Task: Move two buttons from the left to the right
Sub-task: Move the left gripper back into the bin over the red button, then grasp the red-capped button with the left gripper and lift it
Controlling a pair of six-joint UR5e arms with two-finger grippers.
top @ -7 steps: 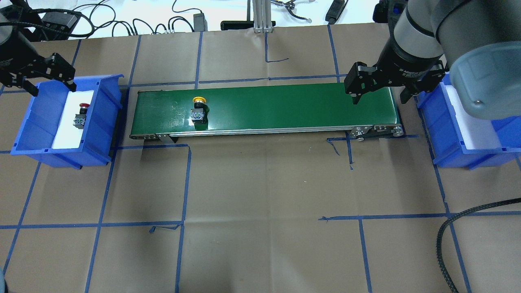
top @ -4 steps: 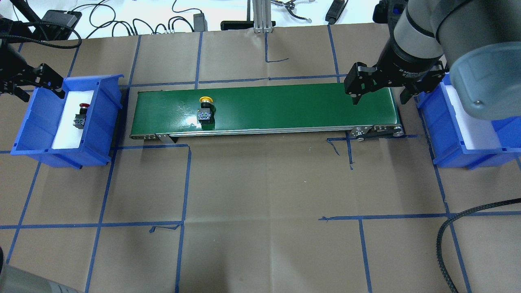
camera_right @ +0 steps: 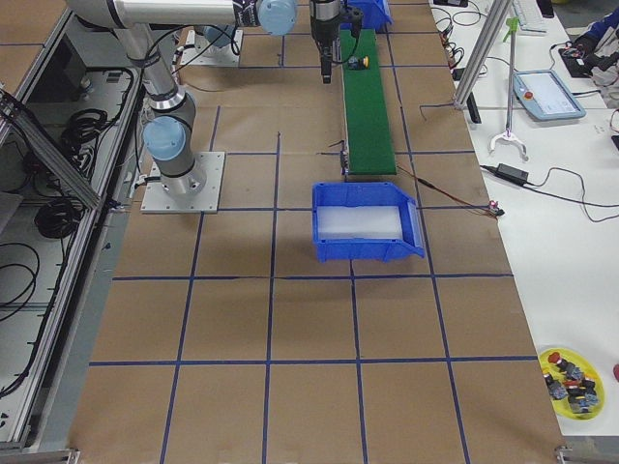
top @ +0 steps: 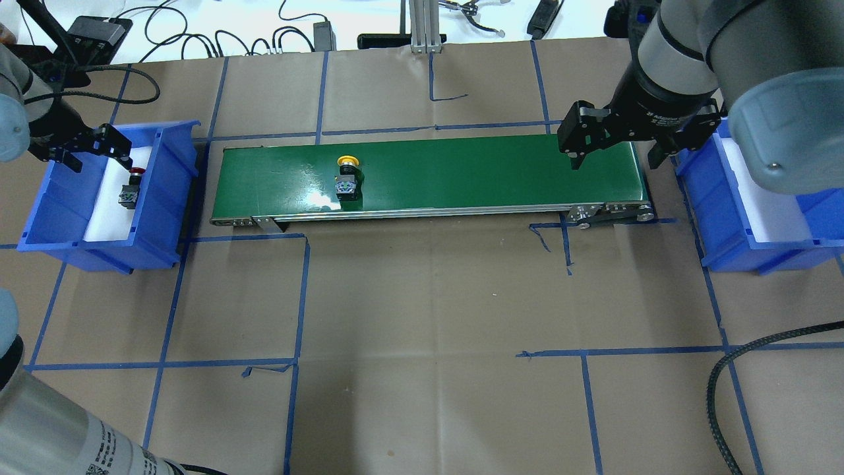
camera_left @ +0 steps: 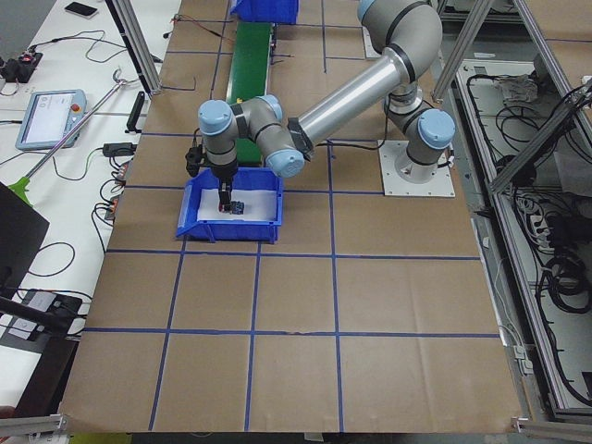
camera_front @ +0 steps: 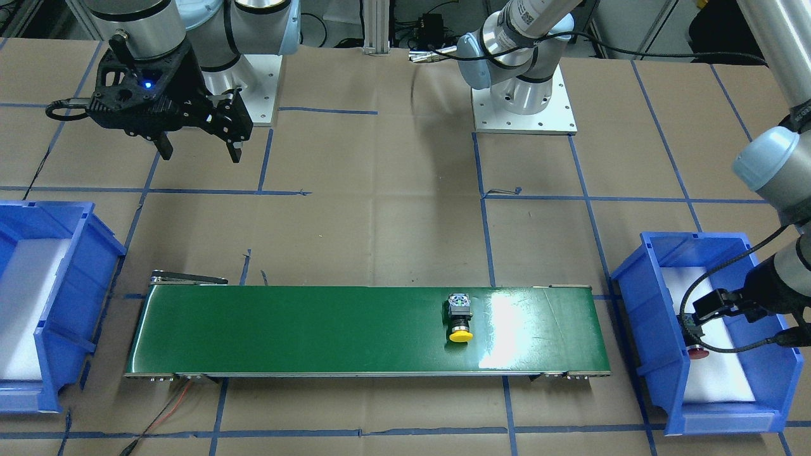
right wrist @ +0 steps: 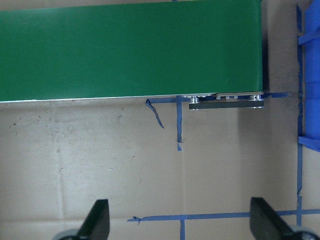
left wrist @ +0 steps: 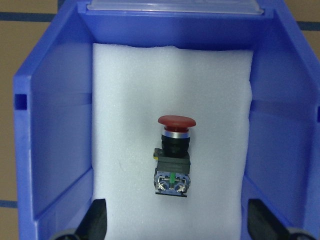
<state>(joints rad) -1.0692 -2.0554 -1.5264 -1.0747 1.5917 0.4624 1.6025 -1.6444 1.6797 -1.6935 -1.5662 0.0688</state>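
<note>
Hovering over a blue bin (top: 165, 198), the left gripper (top: 99, 160) has its fingers spread wide above the red-capped button (left wrist: 173, 160).

That red-capped button lies on its side on the bin's white foam pad (left wrist: 125, 125), below the left gripper and between its two fingers, apart from both, with its cap pointing away from the fingertips. The yellow-capped button (top: 346, 178) lies on its side on the green conveyor belt (top: 461, 171), well apart from either gripper and nearer the left one. The right gripper (top: 615, 161), fingers likewise spread and holding nothing, hangs to the side of the belt end farthest from the left gripper, just beside a second blue bin (top: 719, 211) on the paper-covered counter (top: 428, 297).
</note>
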